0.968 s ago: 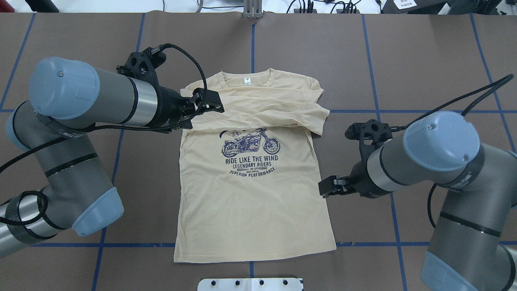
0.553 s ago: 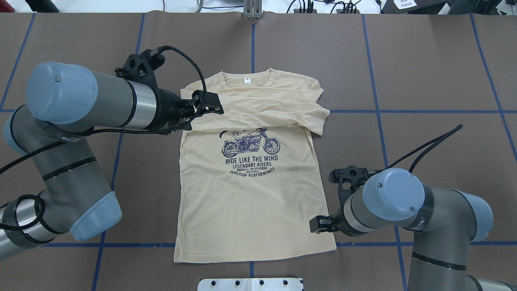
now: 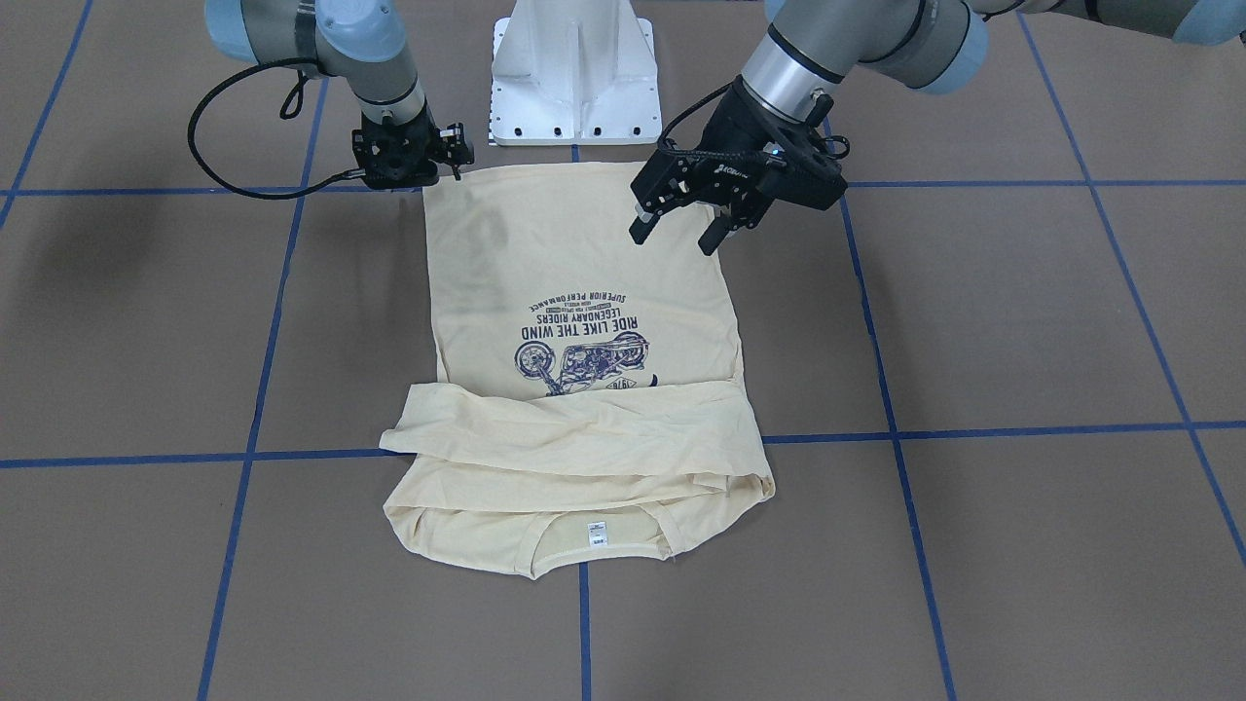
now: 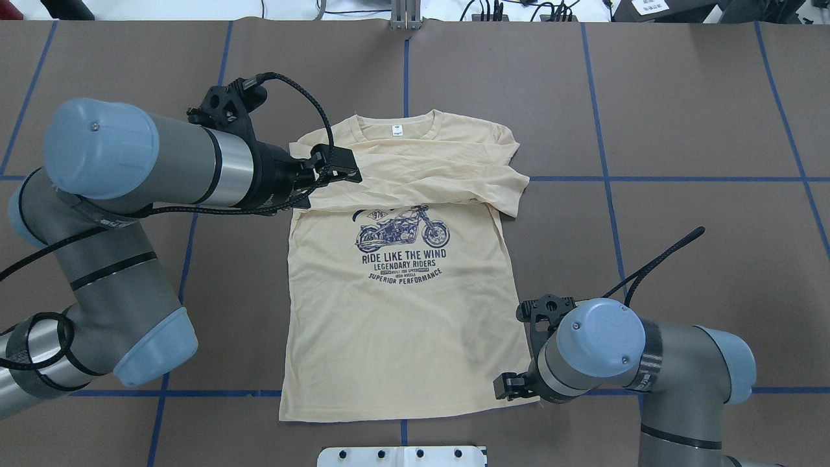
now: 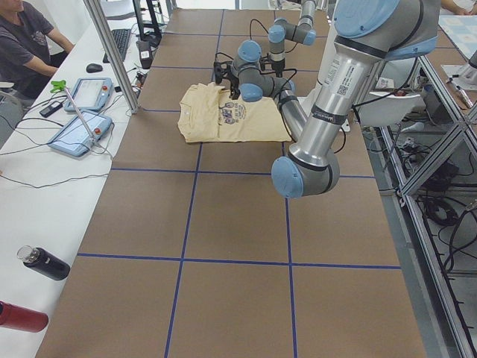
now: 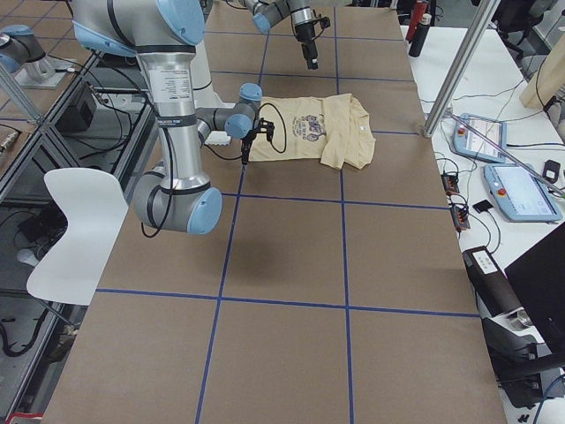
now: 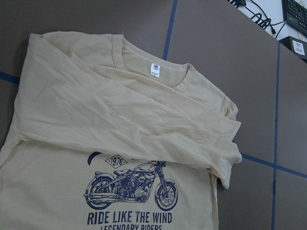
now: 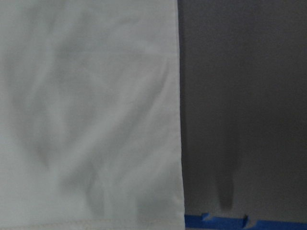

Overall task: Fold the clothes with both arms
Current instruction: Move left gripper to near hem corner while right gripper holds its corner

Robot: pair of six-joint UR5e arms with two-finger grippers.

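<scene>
The cream-yellow shirt (image 4: 402,324) lies flat, print up, on the brown table (image 4: 681,117), with both sleeves folded across the chest (image 7: 129,120) and the neck label (image 3: 596,534) at the far end. My left gripper (image 3: 672,237) hangs open high above the shirt, holding nothing; from overhead the left gripper (image 4: 340,167) sits over the shoulder. My right gripper (image 4: 504,388) points down, low at the hem's right corner (image 3: 433,190), its fingers apparently apart. The right wrist view shows only the shirt's side edge (image 8: 178,120) and blue tape.
The white pedestal base (image 3: 574,78) stands just behind the hem. Blue tape lines (image 4: 606,130) grid the table. A person (image 5: 22,45), tablets (image 5: 78,130) and bottles (image 5: 45,262) are along the far side bench; a white chair (image 6: 75,221) stands beside the robot.
My right arm has swung back toward the robot along the shirt's right edge, from mid-body down to the hem corner. The left arm has hardly moved.
</scene>
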